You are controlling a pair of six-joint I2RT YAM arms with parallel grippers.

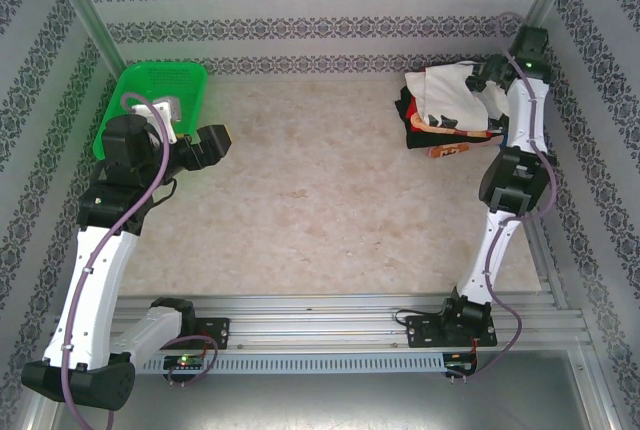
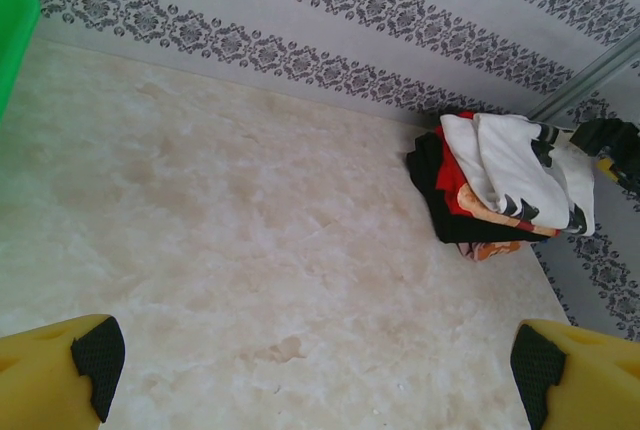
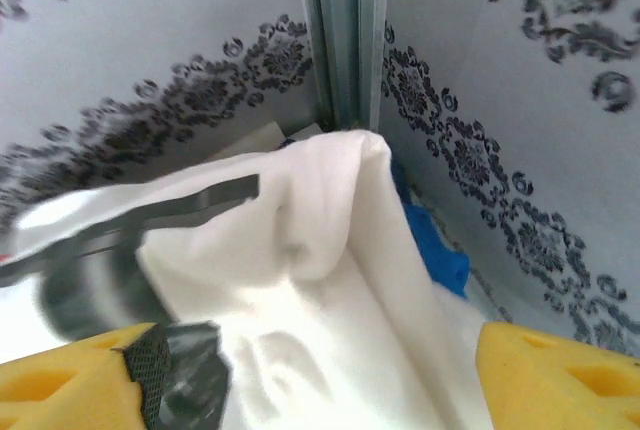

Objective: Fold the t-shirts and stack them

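**Entry: white shirt on the stack, right jaws wide above it**

Position: the stack (image 1: 445,115) sits in the far right corner of the desk (image 1: 320,230), close against the wall and the corner post (image 3: 345,40). The white t-shirt (image 3: 330,290) lies on top. Below it are a red shirt (image 2: 452,185) and a black shirt (image 2: 430,165), and a blue shirt (image 3: 440,250) shows at the wall side.

Right gripper (image 3: 320,380): over the white cloth, jaws wide and pinching nothing. Whether the pads touch the fabric cannot be told from the wrist view.

Left gripper (image 2: 315,365): well apart from the stack, beside the green basket (image 1: 160,85). Jaws wide and empty over bare desk.

Observation: the top shirt is not flat. One fold stands up as a ridge toward the post, and the layers below are offset, not squared.

Risks, as judged:
- A pad catching the loose ridge on lift-off would drag the top layer open or pull it off the stack
- The uneven pile could slump toward the desk edge if it is nudged sideways
- The corner is tight, so the wrist could clip the post or wall on retreat

Suggest a straight vertical exit, jaws kept wide
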